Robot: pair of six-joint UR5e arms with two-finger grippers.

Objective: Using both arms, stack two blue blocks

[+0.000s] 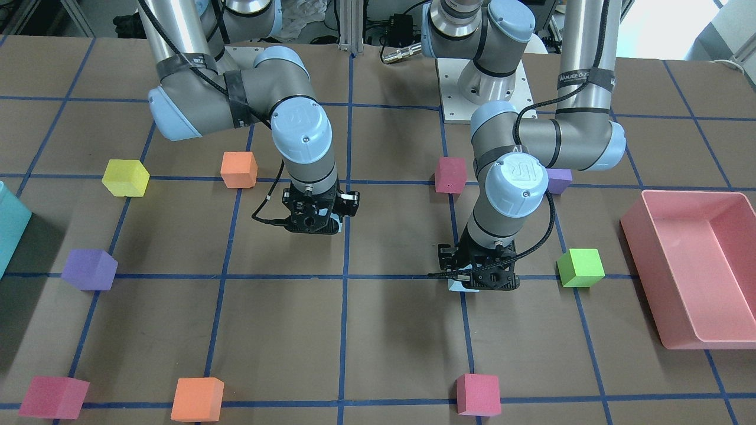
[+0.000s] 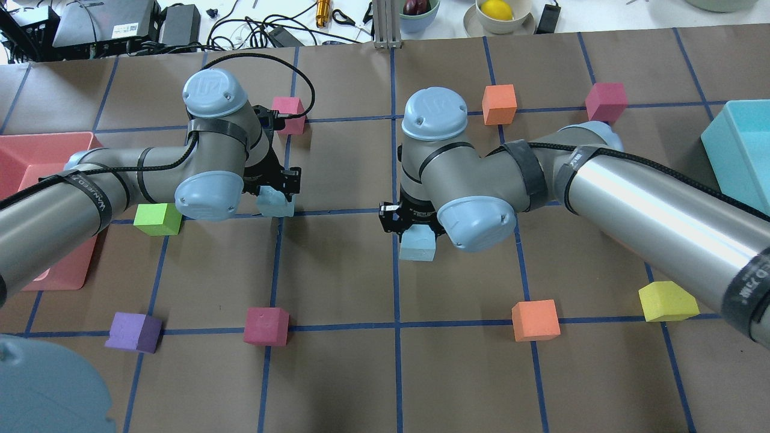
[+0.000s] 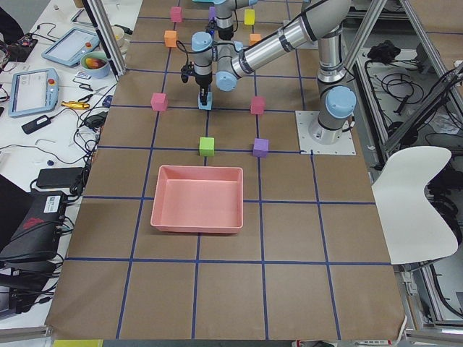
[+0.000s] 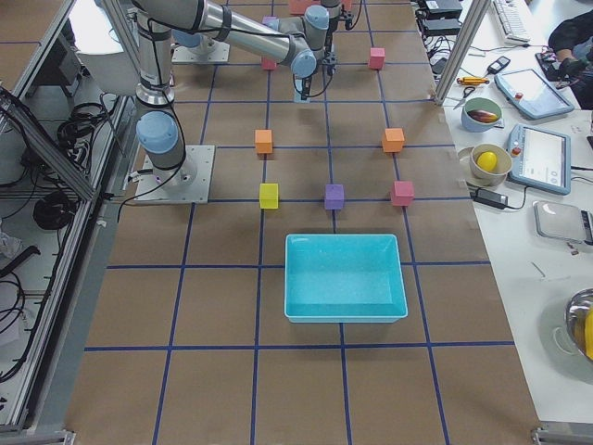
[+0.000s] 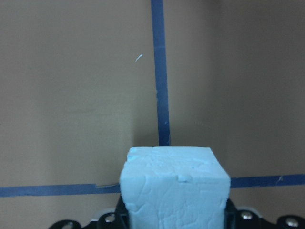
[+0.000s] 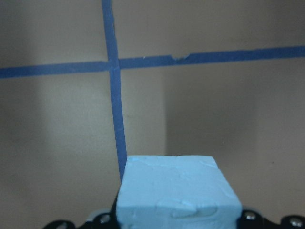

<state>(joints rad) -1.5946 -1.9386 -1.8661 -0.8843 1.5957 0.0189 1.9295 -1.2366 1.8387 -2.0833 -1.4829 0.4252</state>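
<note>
Two pale blue blocks are each in a gripper. My left gripper (image 2: 278, 195) is shut on one blue block (image 2: 275, 203), over a tape crossing left of centre; the block fills the bottom of the left wrist view (image 5: 174, 188). My right gripper (image 2: 415, 231) is shut on the other blue block (image 2: 418, 245) just right of the centre line; it also shows in the right wrist view (image 6: 176, 191). In the front view the left gripper (image 1: 475, 282) is at right and the right gripper (image 1: 319, 223) at left. The blocks are about a grid square apart, low over the table.
A pink tray (image 2: 24, 141) lies at the left edge and a teal container (image 2: 731, 150) at the right. Nearby cubes are green (image 2: 157, 218), magenta (image 2: 266, 326), purple (image 2: 133, 332), orange (image 2: 535, 320), yellow (image 2: 666, 302), orange (image 2: 499, 103) and magenta (image 2: 289, 114).
</note>
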